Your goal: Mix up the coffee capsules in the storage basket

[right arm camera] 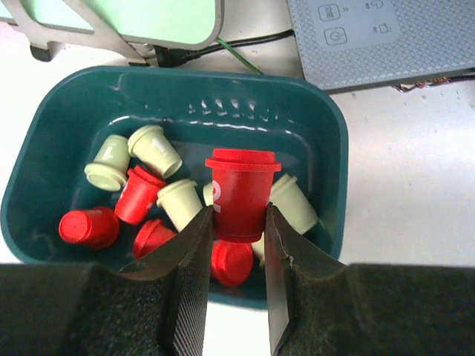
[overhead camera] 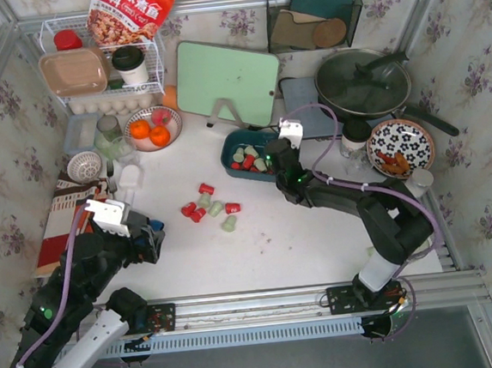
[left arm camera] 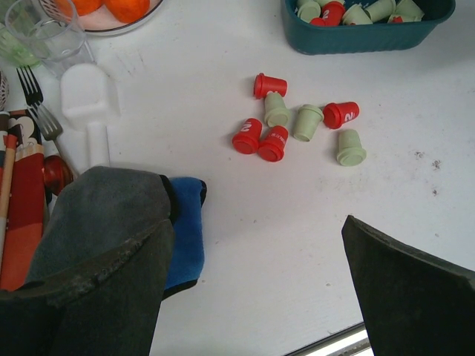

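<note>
We found the storage basket [right arm camera: 89,111] on the table [overhead camera: 269,251], just in front of the leaning pale green board [overhead camera: 227,81]. The right gripper [right arm camera: 237,215] hung over the basket's near side. Its two fingers were clamped on an upright red capsule [right arm camera: 241,189], rim uppermost. Below it the basket held a mixed heap. We counted four red pods [right arm camera: 89,226] and four pale green pods [right arm camera: 156,148], lying on their sides against one another, and the fingers may have hidden more.

Seven loose capsules [left arm camera: 297,119] lay outside the basket in a cluster on the bare table near it, four red and three green. Some of them were touching.

The left gripper [left arm camera: 249,230] hovered well above the table's near left with its fingers spread wide and nothing between them. A blue cloth [left arm camera: 185,230] lay beside one finger.

At the back left, a shallow bowl [overhead camera: 174,120] held two oranges [overhead camera: 140,129]. On the right, a flower-patterned plate [overhead camera: 414,130] carried some browned food that we could not identify.
</note>
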